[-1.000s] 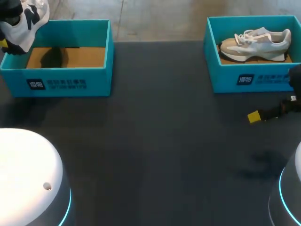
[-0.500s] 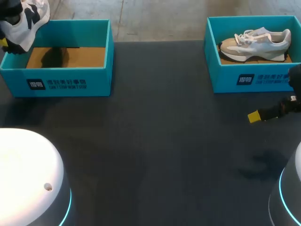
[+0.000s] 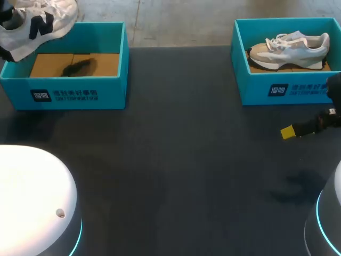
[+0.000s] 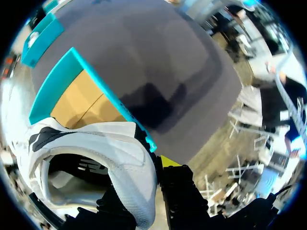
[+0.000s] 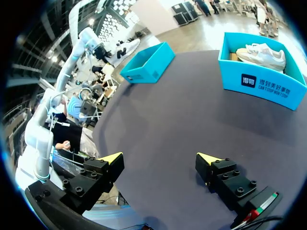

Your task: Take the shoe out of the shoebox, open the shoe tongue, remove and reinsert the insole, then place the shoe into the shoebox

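Note:
A white shoe [image 3: 40,24] with a dark side logo hangs above the back left corner of the left teal shoebox [image 3: 69,88]. My left gripper [image 4: 144,182] is shut on its heel collar, one yellow fingertip [image 4: 168,160] showing outside the heel. The cardboard floor of that box [image 4: 81,103] lies bare under the shoe. A second white and beige shoe [image 3: 290,47] sits on its sole in the right teal shoebox [image 3: 282,90]. My right gripper [image 5: 160,160] stands open over the table in front of the right box [image 5: 261,79], nothing between its fingers.
Dark table [image 3: 181,160] stretches between and in front of the two boxes. White rounded arm bases sit at the front left [image 3: 32,202] and front right [image 3: 330,213] corners.
The held shoe has swung up and to the right, now showing its side. Its shadow in the left box shifted right. The right arm has stayed put.

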Robot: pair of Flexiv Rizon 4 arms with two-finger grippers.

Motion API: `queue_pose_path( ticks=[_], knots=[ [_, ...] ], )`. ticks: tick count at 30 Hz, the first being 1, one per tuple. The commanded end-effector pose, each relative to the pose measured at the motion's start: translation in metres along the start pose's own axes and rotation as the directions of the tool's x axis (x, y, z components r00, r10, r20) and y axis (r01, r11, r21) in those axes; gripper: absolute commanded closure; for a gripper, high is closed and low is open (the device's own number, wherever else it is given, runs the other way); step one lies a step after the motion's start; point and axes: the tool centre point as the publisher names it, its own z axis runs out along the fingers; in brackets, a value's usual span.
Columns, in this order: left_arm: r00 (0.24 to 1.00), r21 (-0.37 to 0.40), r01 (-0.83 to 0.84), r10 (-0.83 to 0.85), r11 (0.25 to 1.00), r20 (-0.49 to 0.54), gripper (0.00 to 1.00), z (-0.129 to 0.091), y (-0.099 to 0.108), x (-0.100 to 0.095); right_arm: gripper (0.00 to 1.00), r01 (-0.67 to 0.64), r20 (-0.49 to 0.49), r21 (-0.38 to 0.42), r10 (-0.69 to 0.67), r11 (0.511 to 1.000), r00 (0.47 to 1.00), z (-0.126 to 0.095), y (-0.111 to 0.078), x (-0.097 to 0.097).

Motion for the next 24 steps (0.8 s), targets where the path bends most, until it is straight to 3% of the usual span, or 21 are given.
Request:
queue_pose_path(
  ticks=[1, 4, 11, 24],
  knots=[
    [0.685, -0.276, -0.703, 0.729, 0.655, -0.016, 1.00, 0.006, 0.004, 0.006, 0.00, -0.001, 0.003, 0.001, 0.001, 1.000, 1.000, 0.001, 0.000, 0.000],
    [0.619, -0.299, -0.753, 0.785, 0.586, -0.022, 1.00, 0.007, 0.009, 0.004, 0.00, -0.001, 0.003, 0.001, 0.001, 1.000, 1.000, 0.001, 0.000, 0.000],
    [0.539, -0.341, -0.794, 0.842, 0.504, -0.011, 1.00, 0.005, 0.016, -0.001, 0.00, -0.001, 0.003, 0.001, 0.001, 1.000, 1.000, 0.001, 0.000, 0.000],
    [0.540, -0.303, -0.797, 0.841, 0.522, 0.030, 1.00, 0.004, 0.024, -0.017, 0.00, -0.001, 0.003, 0.001, 0.001, 1.000, 1.000, 0.001, 0.000, 0.000]
  ],
)
